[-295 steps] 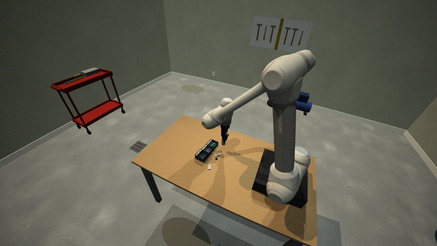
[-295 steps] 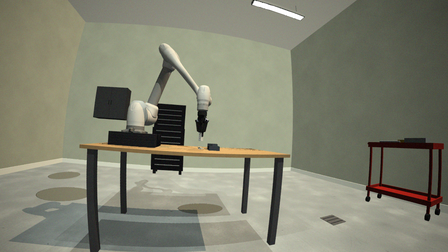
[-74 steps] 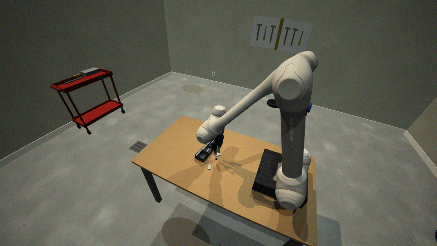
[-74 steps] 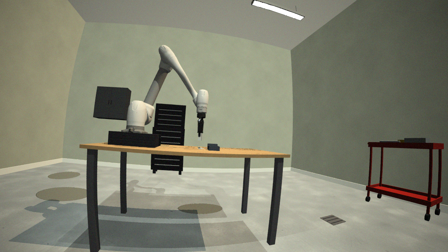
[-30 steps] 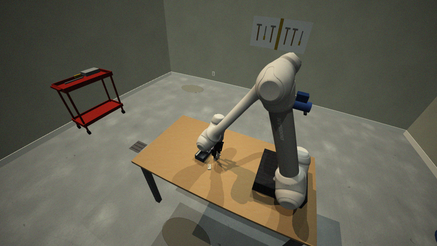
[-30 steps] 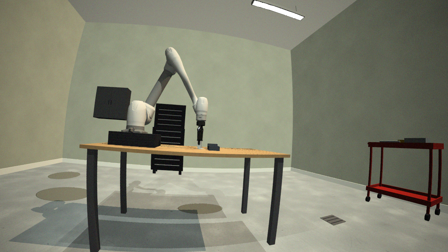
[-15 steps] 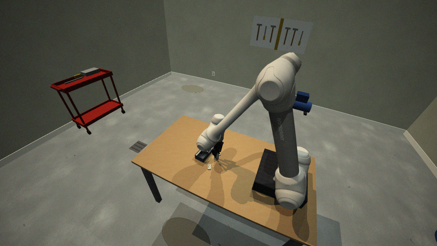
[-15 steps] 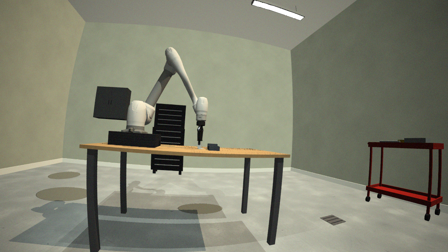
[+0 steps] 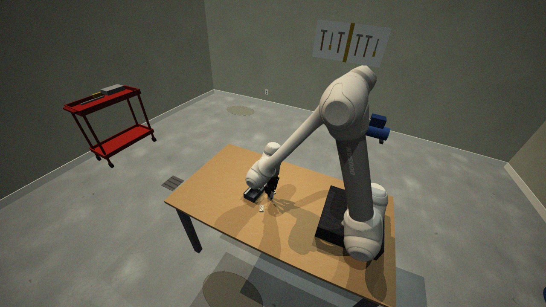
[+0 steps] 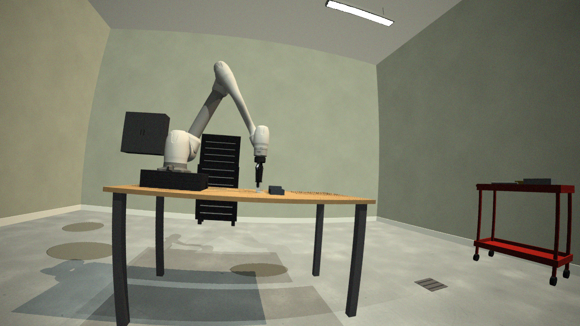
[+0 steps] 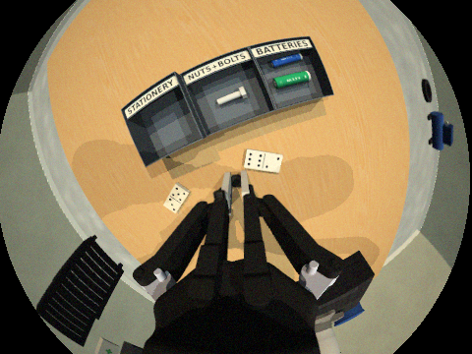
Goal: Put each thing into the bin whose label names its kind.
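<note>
Three joined dark bins stand on the table, labelled STATIONERY, NUTS+BOLTS and BATTERIES. The stationery bin is empty. A pale bolt lies in the middle bin. A blue battery and a green battery lie in the batteries bin. Two white dominoes lie on the table in front of the bins, one just beyond my fingertips and one to their left. My gripper is down at the table top, its fingers closed to a narrow gap on a small thin thing that they mostly hide.
The bins also show in the top and exterior views, near the table's middle. The arm's black base block sits at the table's right end. A red cart stands far off on the floor.
</note>
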{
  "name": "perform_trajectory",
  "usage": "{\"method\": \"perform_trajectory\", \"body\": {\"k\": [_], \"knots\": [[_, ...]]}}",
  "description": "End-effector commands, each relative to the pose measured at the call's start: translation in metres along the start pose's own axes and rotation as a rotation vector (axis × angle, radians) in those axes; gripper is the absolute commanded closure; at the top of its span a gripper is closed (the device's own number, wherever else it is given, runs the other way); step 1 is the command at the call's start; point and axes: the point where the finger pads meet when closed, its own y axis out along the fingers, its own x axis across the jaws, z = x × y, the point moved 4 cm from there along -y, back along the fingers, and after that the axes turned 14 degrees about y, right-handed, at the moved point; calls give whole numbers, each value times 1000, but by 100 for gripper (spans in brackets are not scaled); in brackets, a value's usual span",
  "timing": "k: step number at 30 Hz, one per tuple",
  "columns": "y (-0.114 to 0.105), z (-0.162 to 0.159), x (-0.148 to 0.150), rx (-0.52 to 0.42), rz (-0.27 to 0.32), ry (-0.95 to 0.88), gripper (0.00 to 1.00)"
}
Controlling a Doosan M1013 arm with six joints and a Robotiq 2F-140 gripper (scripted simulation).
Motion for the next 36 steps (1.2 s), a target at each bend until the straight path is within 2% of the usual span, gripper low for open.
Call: {"method": "perform_trajectory", "body": {"k": [1,4,19,33,36], "knots": [[-3,0,0,0,0,0,92],[-7,0,0,0,0,0,92],[-57,0,0,0,0,0,92],[-60,0,0,0,0,0,92],[-67,0,0,0,0,0,92]]}}
